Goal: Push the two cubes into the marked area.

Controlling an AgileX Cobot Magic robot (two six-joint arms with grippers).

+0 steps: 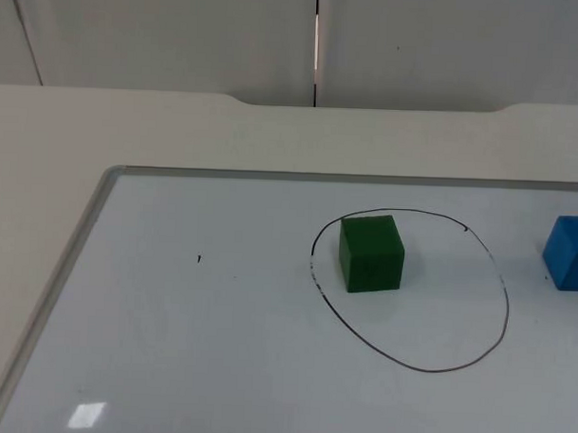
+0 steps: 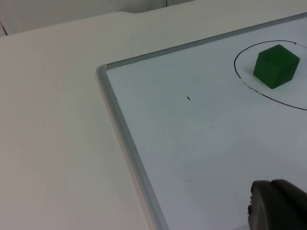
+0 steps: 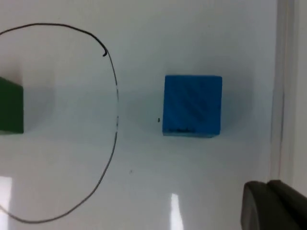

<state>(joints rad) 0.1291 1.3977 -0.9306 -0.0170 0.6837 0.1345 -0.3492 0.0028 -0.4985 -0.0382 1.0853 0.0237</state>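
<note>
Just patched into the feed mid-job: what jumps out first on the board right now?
The green cube sits inside the hand-drawn black outline on the whiteboard, close to its left edge. The blue cube lies outside that outline, off to its right near the board's right rim, so it is the one not yet in. A small black mark dots the board left of the outline.

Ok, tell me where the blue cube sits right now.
The blue cube sits on the whiteboard at the top view's right edge, outside the drawn circle, apart from the green cube inside it.
</note>
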